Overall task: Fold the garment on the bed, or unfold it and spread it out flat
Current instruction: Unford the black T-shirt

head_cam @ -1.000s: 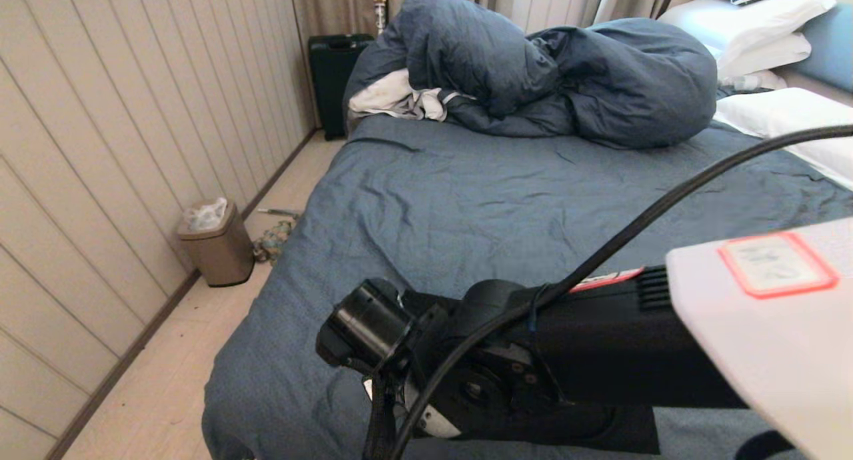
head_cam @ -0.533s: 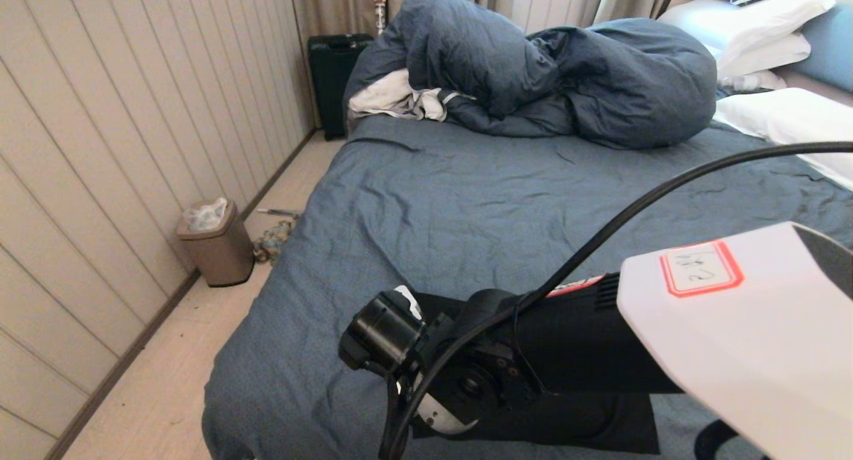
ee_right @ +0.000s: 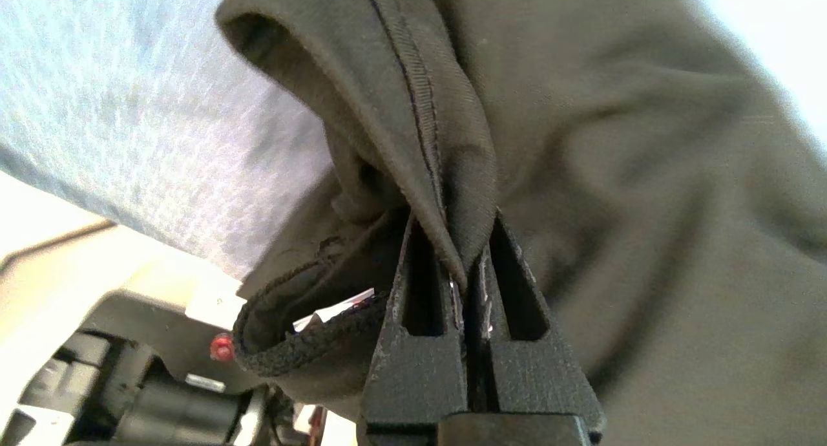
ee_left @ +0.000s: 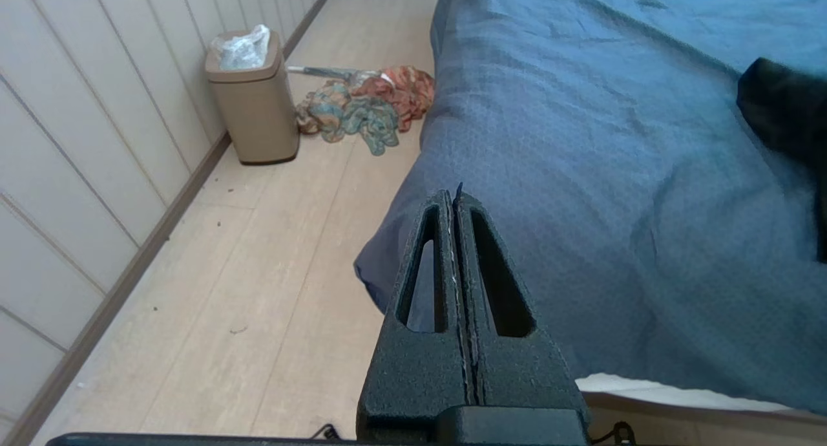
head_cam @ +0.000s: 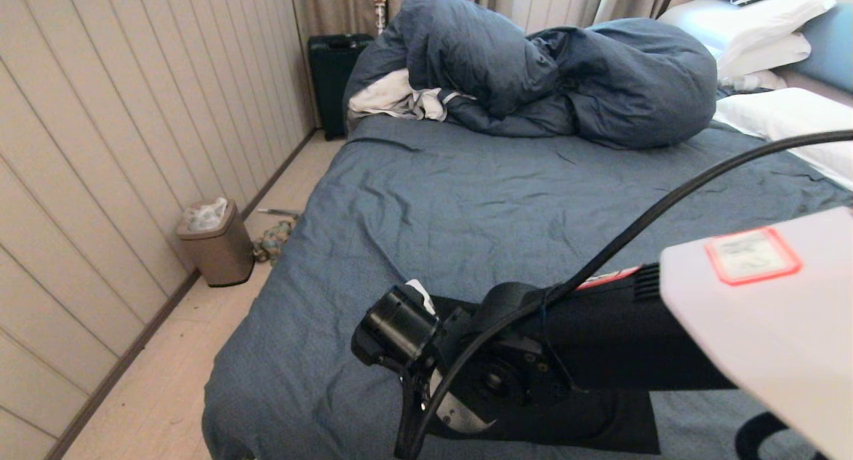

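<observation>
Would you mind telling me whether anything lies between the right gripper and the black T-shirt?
Nothing does: the right gripper is already shut on a fold of the T-shirt, near a stitched hem. The left gripper is shut and empty off the bed's edge.

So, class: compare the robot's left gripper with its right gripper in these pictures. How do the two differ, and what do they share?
1. The left gripper holds nothing; the right gripper pinches a fold of the black T-shirt.
2. The left gripper hangs beside the bed, over the floor; the right gripper is at the T-shirt on the bed.
Shared: both are black, with their fingers shut.
</observation>
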You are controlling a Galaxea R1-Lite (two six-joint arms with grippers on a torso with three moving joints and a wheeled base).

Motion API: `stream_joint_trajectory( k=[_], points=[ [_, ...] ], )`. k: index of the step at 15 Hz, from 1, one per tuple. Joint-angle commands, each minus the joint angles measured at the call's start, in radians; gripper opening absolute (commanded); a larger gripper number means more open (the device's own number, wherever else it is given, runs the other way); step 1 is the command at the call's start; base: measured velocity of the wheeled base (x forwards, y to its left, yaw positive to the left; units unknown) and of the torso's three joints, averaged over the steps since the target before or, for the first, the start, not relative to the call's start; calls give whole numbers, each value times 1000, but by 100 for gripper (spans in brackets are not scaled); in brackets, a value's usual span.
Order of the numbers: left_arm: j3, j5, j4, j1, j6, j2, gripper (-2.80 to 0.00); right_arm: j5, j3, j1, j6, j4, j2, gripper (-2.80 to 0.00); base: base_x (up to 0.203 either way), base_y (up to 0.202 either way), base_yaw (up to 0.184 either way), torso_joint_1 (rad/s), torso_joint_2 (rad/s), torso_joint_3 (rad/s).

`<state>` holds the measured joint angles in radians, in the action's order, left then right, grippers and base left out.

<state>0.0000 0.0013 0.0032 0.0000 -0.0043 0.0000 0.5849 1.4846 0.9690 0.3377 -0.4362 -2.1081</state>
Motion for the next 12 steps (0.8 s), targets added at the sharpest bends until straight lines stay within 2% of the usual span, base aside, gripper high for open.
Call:
stream_joint_trajectory(
  k=[1, 4, 6, 9, 12],
  points=[
    [0, 0, 0, 0, 0, 2, -280, 2, -7, -15, 2, -2, 86, -280, 0, 0, 0, 0, 0, 0],
    [0, 0, 0, 0, -1, 2, -280, -5, -32, -70, -1, -3, 244, -280, 0, 0, 0, 0, 0, 0],
    [0, 0, 0, 0, 0, 0, -280, -8, -72, -141, -14, -5, 367, -280, 0, 0, 0, 0, 0, 0],
    [-1, 1, 5, 0, 3, 0, -280, -60, -195, -333, -64, -1, 560, -280, 0, 0, 0, 0, 0, 0],
    [-19, 2, 66, 0, 7, 0, -280, -207, -337, -604, -133, 18, 704, -280, 0, 0, 0, 0, 0, 0]
  ],
)
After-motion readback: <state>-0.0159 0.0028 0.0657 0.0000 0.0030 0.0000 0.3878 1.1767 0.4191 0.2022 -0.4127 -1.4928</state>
